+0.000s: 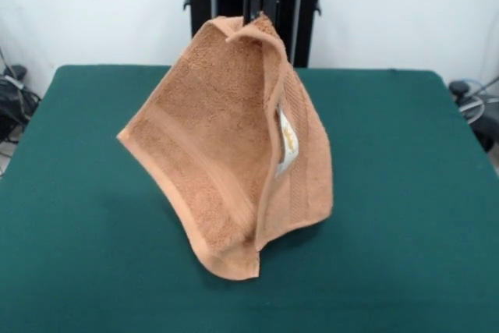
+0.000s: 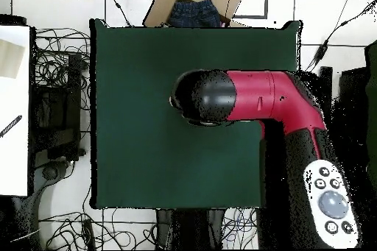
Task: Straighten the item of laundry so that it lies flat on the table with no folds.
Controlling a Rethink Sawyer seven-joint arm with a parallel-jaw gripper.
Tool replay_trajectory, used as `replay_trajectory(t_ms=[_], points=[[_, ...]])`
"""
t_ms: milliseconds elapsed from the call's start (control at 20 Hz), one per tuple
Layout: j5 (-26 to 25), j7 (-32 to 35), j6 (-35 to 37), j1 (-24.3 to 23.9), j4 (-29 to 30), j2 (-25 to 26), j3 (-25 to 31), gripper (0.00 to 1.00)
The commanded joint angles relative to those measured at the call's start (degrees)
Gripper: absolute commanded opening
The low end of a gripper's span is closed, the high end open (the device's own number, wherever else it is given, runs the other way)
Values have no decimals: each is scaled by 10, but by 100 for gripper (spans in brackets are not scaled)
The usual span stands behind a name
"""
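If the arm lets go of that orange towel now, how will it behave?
The towel hangs draped from the gripper, so it is floppy and would likely slump in a heap. It looks light. Its terry pile would probably drag on the table, not slide.

The towel (image 1: 234,154) is being held up by its top corner at the gripper (image 1: 260,15), hanging below it over the middle of the table (image 1: 405,193), with its lowest corner being rested on the surface. The tag (image 1: 286,142) is being carried on the fold below the gripper, slightly to the picture's right.
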Motion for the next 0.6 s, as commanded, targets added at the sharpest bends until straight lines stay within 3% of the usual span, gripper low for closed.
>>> replay_trajectory(t_ms=[50,600], points=[[8,-113,-7,-30,117,-9,56,0],[-2,-108,-24,-68,147,2,98,0]])
